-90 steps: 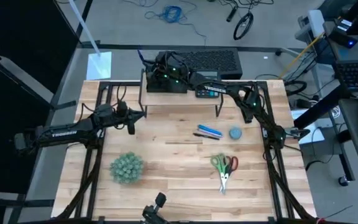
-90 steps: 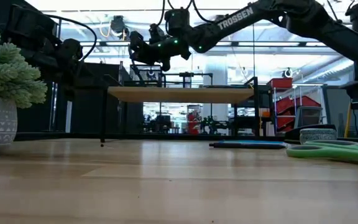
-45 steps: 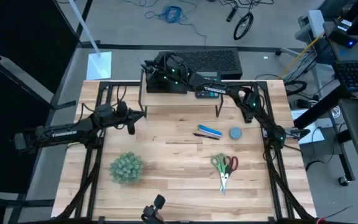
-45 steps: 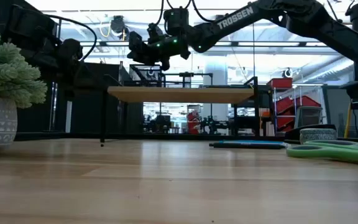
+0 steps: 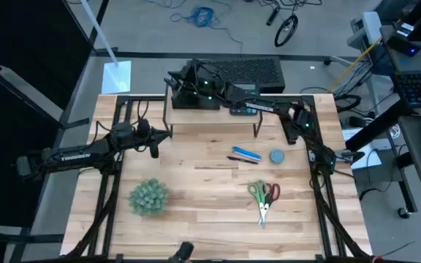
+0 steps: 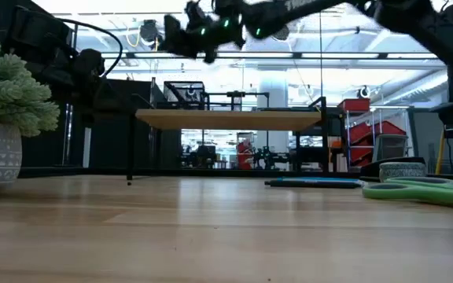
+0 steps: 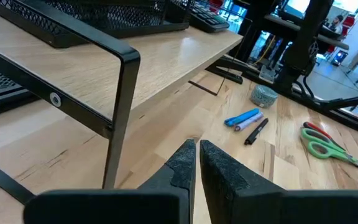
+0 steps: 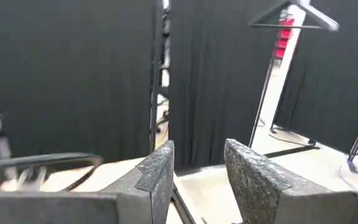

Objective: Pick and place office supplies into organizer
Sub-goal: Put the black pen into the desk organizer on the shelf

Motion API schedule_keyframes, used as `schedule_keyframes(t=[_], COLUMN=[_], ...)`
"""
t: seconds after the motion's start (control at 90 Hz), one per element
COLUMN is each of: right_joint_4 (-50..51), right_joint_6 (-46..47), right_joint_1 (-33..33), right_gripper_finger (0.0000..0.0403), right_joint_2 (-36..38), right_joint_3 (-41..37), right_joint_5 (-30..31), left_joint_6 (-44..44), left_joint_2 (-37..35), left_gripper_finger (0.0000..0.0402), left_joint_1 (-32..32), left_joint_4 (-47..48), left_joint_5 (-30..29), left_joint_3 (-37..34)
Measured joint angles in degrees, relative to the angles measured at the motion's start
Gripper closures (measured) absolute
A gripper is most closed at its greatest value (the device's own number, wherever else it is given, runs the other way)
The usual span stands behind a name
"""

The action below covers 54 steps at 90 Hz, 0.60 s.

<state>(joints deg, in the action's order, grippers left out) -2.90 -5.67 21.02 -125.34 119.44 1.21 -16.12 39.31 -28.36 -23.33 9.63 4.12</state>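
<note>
The black mesh organizer [image 5: 196, 97] stands on the left end of the wooden riser shelf [image 5: 214, 120] at the table's far side. My right gripper [image 5: 172, 77] hovers open above the organizer's far left corner, with nothing between its fingers [image 8: 157, 168]. Blue pens [image 5: 247, 154] and a dark pen [image 7: 257, 130] lie flat on the table right of centre. Two pairs of scissors [image 5: 263, 197], one green-handled and one red-handled, lie nearer the front. My left gripper [image 5: 168, 133] is shut and empty, by the riser's left leg [image 7: 120, 118].
A black calculator [image 5: 243, 109] lies on the riser beside the organizer. A small grey-blue roll [image 5: 277, 155] sits right of the pens. A fuzzy green plant [image 5: 149, 197] in a pot stands at the near left. The middle and front of the table [image 5: 196, 183] show bare wood.
My right gripper has risen well above the riser and organizer and shifted a little toward the table's right edge. The supplies on the table have not moved.
</note>
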Motion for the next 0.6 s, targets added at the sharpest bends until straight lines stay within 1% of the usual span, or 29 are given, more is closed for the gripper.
schedule_keyframes(t=[0.167,0.311,0.456,0.6], right_joint_4=[20.03,41.57,60.39,77.66], right_joint_6=[-3.32,-2.89,1.83,7.91], right_joint_1=[-1.89,-4.04,-6.83,-9.90], right_gripper_finger=[0.0236,0.0221,0.0221,0.0227], right_joint_2=[8.60,15.53,19.42,19.81], right_joint_3=[0.05,0.17,0.14,-0.42], right_joint_5=[0.36,0.30,0.13,0.07], left_joint_6=[0.00,0.00,-0.02,-0.02], left_joint_2=[0.00,0.00,0.00,0.00], left_gripper_finger=[0.0391,0.0391,0.0391,0.0391], left_joint_1=[0.00,0.00,0.00,0.00], left_joint_4=[-0.10,-0.24,-0.34,-0.27], left_joint_5=[0.01,0.01,0.00,0.00], left_joint_3=[0.00,0.00,0.00,0.00])
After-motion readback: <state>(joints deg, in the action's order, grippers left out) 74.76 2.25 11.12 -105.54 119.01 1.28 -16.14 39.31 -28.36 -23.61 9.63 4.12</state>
